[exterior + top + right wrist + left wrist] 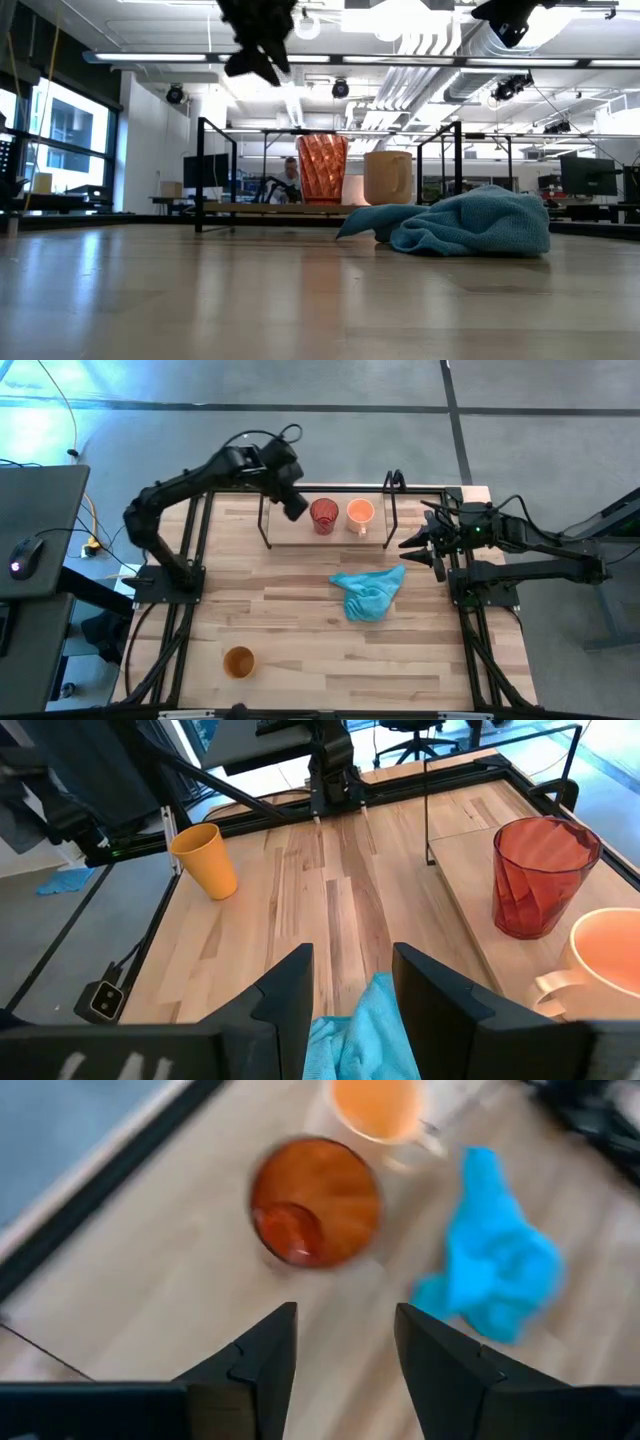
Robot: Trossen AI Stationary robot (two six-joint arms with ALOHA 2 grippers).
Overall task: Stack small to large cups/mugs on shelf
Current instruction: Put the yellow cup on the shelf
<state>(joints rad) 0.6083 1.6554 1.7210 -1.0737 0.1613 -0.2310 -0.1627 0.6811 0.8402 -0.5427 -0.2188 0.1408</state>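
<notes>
A red ribbed cup [324,515] and a light orange mug [360,513] stand upright, side by side, on their bases on the shelf board [285,532]. A yellow-orange cup [239,661] stands alone near the table's front left. My left gripper [293,508] hovers open above the shelf, just left of the red cup [315,1202], with nothing between its fingers [265,1355]. My right gripper [420,550] waits open at the table's right edge, beyond the shelf's right end, holding nothing.
A crumpled turquoise cloth [368,593] lies on the table in front of the shelf's right half. The shelf's thin black rod frame [388,510] rises around the board. Bare wood lies between the cloth and the yellow-orange cup [207,860].
</notes>
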